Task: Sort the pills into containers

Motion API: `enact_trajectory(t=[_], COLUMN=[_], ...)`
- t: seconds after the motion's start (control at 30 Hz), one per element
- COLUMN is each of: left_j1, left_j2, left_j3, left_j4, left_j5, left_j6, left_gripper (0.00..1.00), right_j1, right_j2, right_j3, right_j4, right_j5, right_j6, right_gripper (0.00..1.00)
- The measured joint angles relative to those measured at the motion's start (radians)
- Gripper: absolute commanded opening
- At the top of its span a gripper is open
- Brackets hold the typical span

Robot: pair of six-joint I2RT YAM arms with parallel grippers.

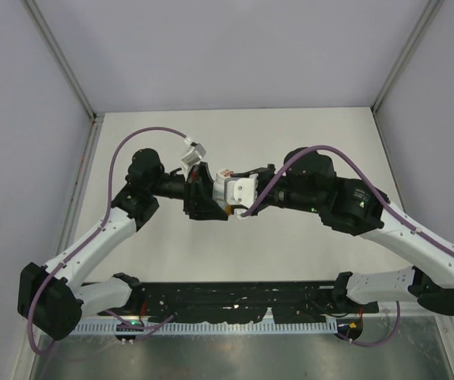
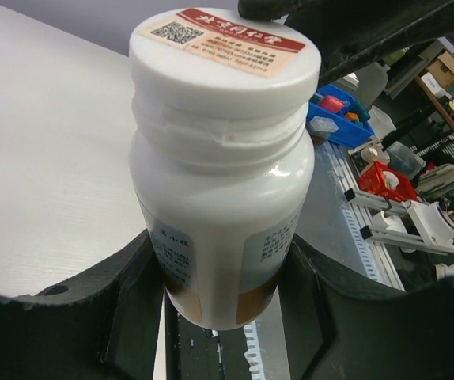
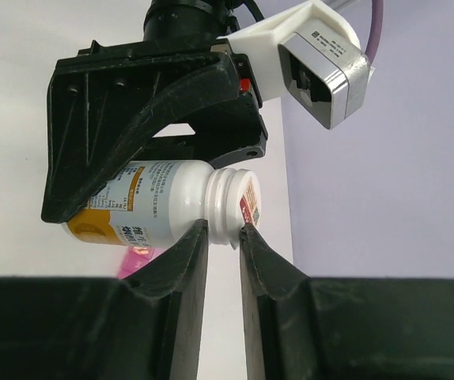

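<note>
A white bottle with an orange-banded label hangs above the table, upright. My left gripper is shut on its body, one finger on each side. My right gripper is shut on the bottle's white screw cap, which carries a red label. The two grippers meet over the middle of the table. Below the bottle, a corner of the pink containers shows on the table. No pills are in view.
Grey walls stand on the left, back and right of the white table. Past the table's edge are a perforated rail, a blue bin and a red bin. The left wrist camera sits close above my left gripper.
</note>
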Motion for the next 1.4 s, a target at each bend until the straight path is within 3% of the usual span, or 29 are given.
enact_trajectory(t=[0.13, 0.37, 0.83, 1.13, 1.4], left_j1=[0.000, 0.000, 0.000, 0.001, 0.001], left_j2=[0.000, 0.000, -0.001, -0.022, -0.021], left_j3=[0.000, 0.000, 0.001, 0.039, 0.101], left_j4=[0.001, 0.000, -0.102, -0.168, -0.364], left_j5=[-0.003, -0.004, -0.006, -0.012, -0.014], left_j6=[-0.007, -0.022, 0.135, 0.267, 0.477], left_gripper=[0.00, 0.00, 0.00, 0.00, 0.00], right_j1=[0.000, 0.006, 0.018, 0.020, 0.020], right_j2=[0.000, 0.001, -0.006, -0.017, -0.017], right_j3=[-0.022, -0.053, -0.073, -0.098, -0.097], right_j4=[0.039, 0.104, 0.107, -0.021, -0.058], right_j5=[0.000, 0.003, 0.062, 0.068, 0.060], right_j6=[0.005, 0.027, 0.039, 0.040, 0.036], right_gripper=[0.06, 0.06, 0.48, 0.53, 0.55])
